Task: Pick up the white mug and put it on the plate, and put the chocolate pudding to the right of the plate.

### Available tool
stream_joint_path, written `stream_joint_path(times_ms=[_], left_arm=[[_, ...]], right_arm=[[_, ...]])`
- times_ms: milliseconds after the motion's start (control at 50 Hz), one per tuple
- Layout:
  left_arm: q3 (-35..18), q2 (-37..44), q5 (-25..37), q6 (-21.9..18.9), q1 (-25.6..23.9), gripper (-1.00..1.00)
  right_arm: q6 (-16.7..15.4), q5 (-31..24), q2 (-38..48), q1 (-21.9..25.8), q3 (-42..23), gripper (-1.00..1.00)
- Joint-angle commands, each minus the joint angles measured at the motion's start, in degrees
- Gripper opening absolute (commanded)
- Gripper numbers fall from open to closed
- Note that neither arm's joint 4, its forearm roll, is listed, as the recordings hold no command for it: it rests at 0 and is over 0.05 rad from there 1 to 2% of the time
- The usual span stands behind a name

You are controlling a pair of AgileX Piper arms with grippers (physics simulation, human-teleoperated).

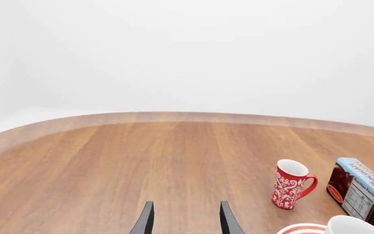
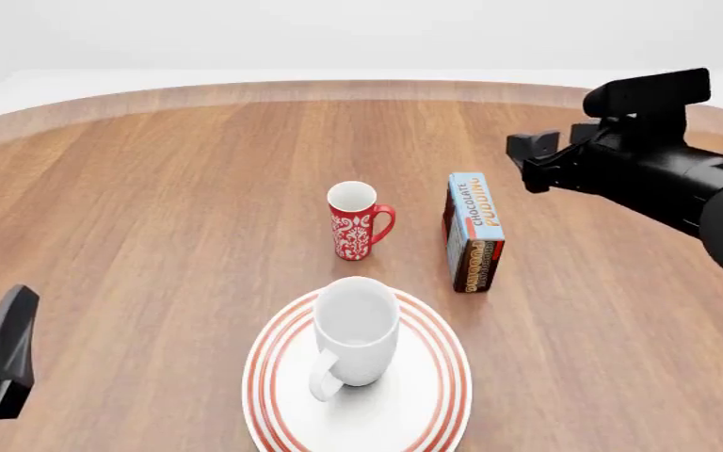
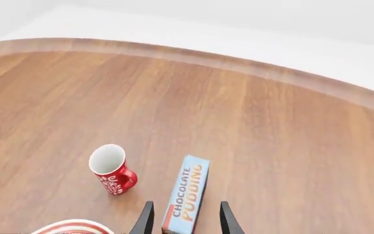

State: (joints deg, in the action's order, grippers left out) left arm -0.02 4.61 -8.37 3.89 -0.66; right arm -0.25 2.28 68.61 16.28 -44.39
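Mug placed, pudding next.

The white mug [image 2: 355, 334] stands on the plate [image 2: 427, 414]; the chocolate pudding [image 2: 473, 232] sits at the plate's one o'clock. The right gripper [image 3: 185, 217], fingers parted and empty, hovers over it (its wrist view shows this) and must descend and clamp. The left gripper [image 1: 185, 219] also gapes empty.

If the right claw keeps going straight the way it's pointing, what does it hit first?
Most likely the light-blue chocolate pudding box: in the right wrist view it lies directly between the open fingers of the right claw. Depth is unclear, so how soon is hard to say.
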Motion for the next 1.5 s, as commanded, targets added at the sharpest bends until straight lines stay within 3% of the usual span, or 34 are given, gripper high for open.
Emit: stream_joint_path(times_ms=[20,600,800,980,1240,1500], left_arm=[[0.0,0.18,-0.2,0.09,-0.02,1.0],[0.01,2.58,-2.72,0.47,-0.29,1.0],[0.01,2.44,-2.63,0.46,-0.43,1.0],[0.0,-1.43,1.2,0.56,-0.47,1.0],[0.01,1.08,-1.31,0.61,-0.58,1.0],[0.0,-1.04,0.75,0.71,-0.77,1.0]], right_arm=[[1.66,-1.25,3.24,0.16,-1.77,1.0],[5.12,-2.31,9.82,1.29,-6.25,1.0],[4.7,-1.37,10.9,0.17,-5.97,1.0],[4.81,-1.05,11.99,-0.35,-6.55,1.0],[4.79,-0.21,14.54,-0.94,-7.4,1.0],[4.78,0.5,16.97,-1.36,-8.21,1.0]])
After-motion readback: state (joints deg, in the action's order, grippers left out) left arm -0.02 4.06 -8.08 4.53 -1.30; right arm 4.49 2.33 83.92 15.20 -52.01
